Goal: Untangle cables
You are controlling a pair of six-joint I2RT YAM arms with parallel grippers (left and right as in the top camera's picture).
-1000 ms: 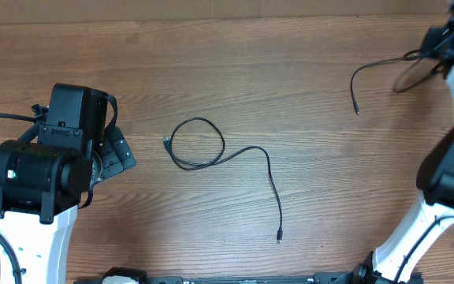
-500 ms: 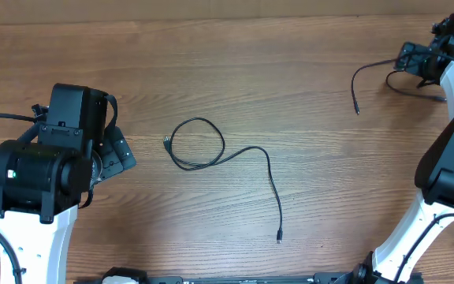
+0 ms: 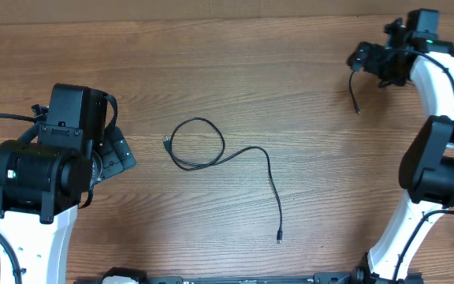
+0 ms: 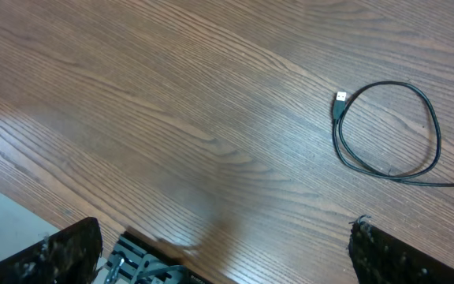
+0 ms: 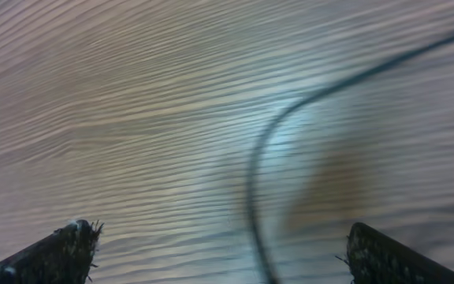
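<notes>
Left gripper [image 4: 225, 256] and right gripper [image 5: 221, 252] stand spread wide, empty. One cable [image 3: 224, 145] lies looped at centre; a second cable [image 3: 353, 91] trails beneath the right.

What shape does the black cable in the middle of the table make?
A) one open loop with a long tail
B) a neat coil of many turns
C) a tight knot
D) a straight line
A: the cable curls into a single open loop near one plug, then trails off in a long wavy tail toward the table's near edge.
</notes>
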